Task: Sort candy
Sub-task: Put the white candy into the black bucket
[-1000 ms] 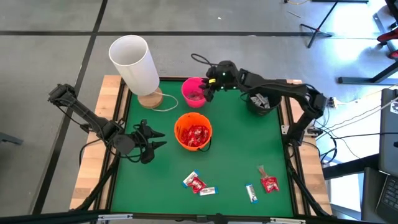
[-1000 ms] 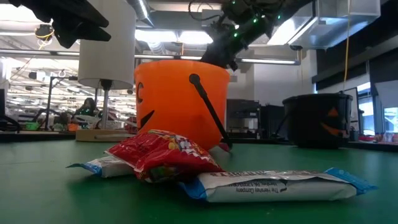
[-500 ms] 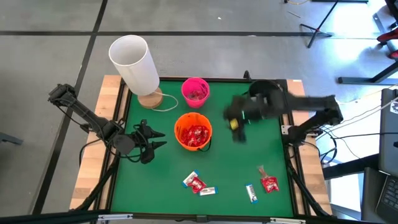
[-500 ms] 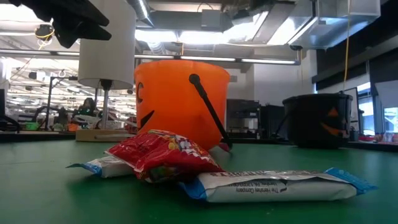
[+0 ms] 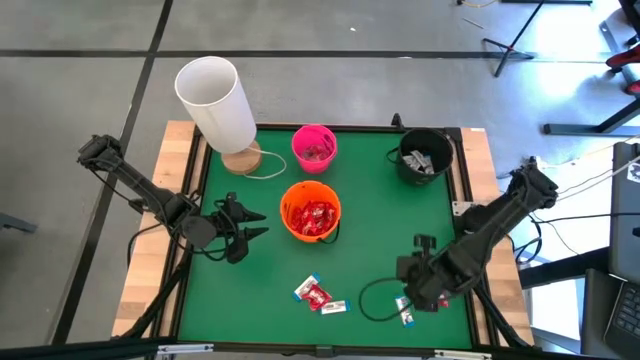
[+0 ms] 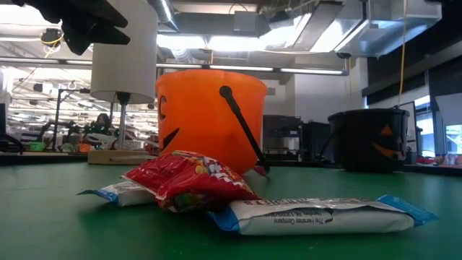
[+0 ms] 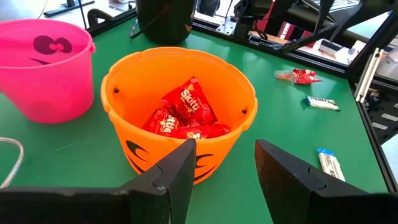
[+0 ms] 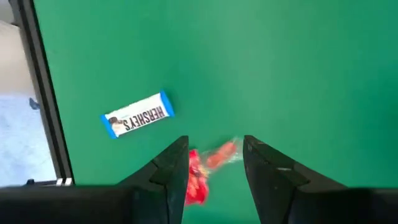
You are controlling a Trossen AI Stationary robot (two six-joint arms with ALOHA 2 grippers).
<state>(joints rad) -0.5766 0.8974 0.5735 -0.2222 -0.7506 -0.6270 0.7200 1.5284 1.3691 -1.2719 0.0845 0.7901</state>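
Note:
Red candy packs [image 7: 183, 112] lie in the orange bucket [image 5: 287, 200]. My left gripper [image 5: 255, 225] waits open, left of that bucket, fingers level toward it. At the near right my right gripper [image 5: 418, 290] hangs open, pointing down over a red candy [image 8: 208, 163] that lies on the mat between its fingers. A white, blue-ended bar [image 8: 138, 115] lies beside it. Another red pack [image 5: 315, 294] and white bar [image 5: 334, 307] lie on the mat at the near middle, the pack [image 6: 191, 180] resting on the bar [image 6: 325, 214] in the low view.
A pink bucket [image 5: 314, 146] with some candy stands at the far middle, a black bucket [image 5: 423, 157] with silvery pieces at the far right. A tall white cylinder [image 5: 215, 100] on a wooden base stands far left. Bare green mat [image 5: 380, 225] lies between the buckets and the near candy.
My right gripper has swung from the pink bucket at the far edge across the table to the near right corner. It has tipped over and now points straight down above the red candy and the white bar there. The candy has not moved.

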